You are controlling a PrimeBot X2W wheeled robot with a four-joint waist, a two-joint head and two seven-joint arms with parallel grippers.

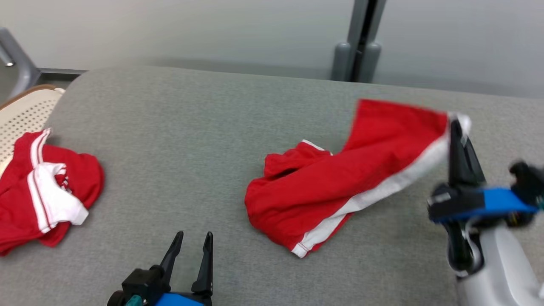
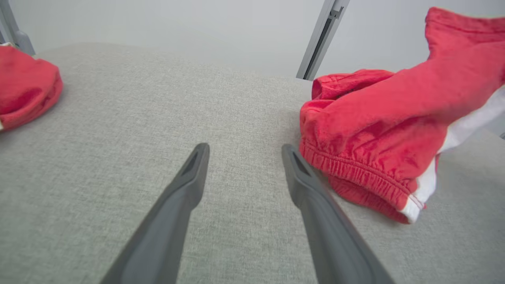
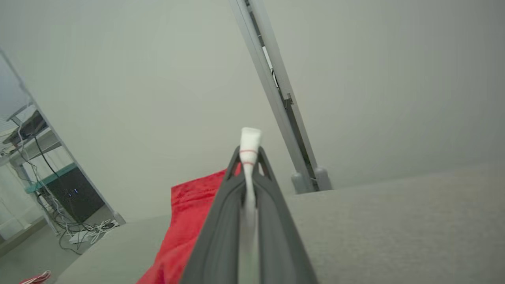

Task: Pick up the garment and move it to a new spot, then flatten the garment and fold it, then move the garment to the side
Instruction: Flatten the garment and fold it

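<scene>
The wide grey fabric-covered counter [image 1: 178, 140] stretches under both arms, with a pale wall behind it and a grey upright post [image 1: 361, 42] standing against that wall beyond the right claw.

The red soft-cloth garment with a white side band [image 1: 340, 182] lies between the two claws. Its bunched end, with the gathered elastic hem, rests on the counter just to the right of the left claw's right finger. From there it rises in a slope toward the right claw, so that its far corner hangs lifted off the cloth surface.

A second heap of red cloth with white striped trim [image 1: 42, 191] sits crumpled on the counter well off to the left of the left claw, apart from everything else. Past it, at the counter's edge, shows part of a cream perforated chair seat with a wooden rim [image 1: 25, 110].

The right claw [image 1: 457, 127] is pressed together on the white band at the garment's raised corner. A little white edge with a red stitch line pokes out past its tips.

The left claw [image 1: 194, 236] is spread, with nothing between its fingers, low over bare grey fabric. Its right finger does not touch the garment's hem.
</scene>
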